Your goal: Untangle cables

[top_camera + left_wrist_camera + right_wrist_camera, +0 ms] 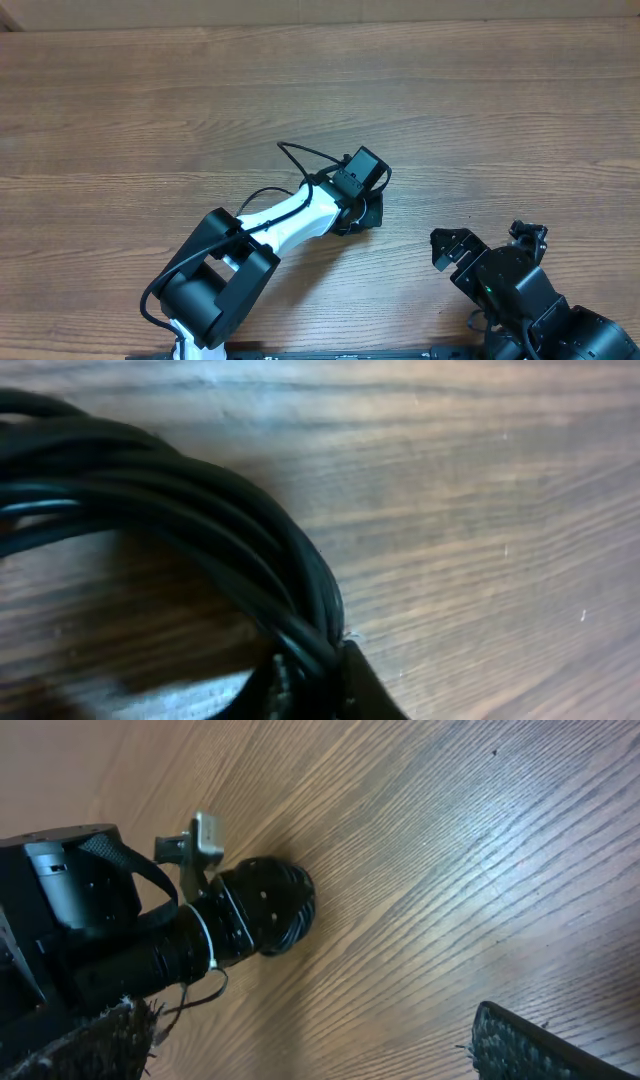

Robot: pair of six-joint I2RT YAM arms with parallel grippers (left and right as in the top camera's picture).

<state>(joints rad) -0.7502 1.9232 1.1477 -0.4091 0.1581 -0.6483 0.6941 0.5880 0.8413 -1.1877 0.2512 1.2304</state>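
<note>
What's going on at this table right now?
The left claw is shut on a small coiled bundle of thin black cables near the middle of the wooden table. The bundle is one tight clump and appears to rest on the wood. The right claw hangs open off to the side, touching nothing. No cord has been pulled free yet.

no legible text, labels or numbers, views perhaps too blurry
</note>
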